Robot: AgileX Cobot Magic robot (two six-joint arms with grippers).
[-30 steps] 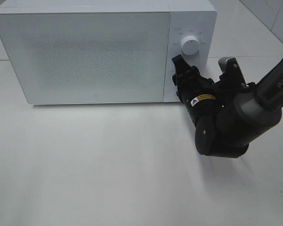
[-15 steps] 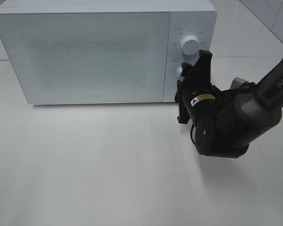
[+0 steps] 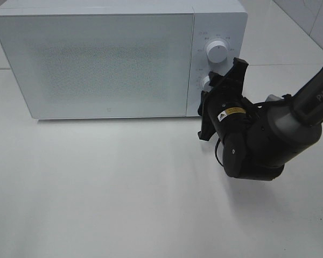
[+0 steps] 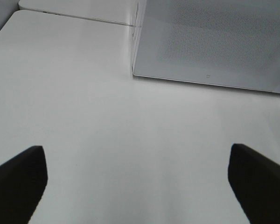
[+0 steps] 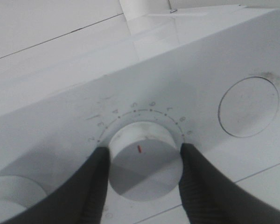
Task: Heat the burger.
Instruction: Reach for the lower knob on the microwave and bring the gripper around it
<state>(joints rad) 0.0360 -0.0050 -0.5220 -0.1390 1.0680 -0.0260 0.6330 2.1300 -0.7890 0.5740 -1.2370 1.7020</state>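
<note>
Right wrist view: the right claw point(image 5: 144, 149) pinches the lower dial point(image 5: 142, 164) on the panel of the microwave point(image 3: 97, 64), one finger at each side of it. The left claw point(image 4: 140, 184) is spread wide above the desk point(image 4: 130, 130), in front of the microwave's shut door point(image 4: 214, 42). The burger cannot be seen in any view.

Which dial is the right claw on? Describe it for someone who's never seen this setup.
Find the white microwave; right of its door is a control strip. Of its two round white dials, skip the upper dial and take the lower dial: red tick on its face, numbers round it, and the only one pinched in the right claw.
</note>
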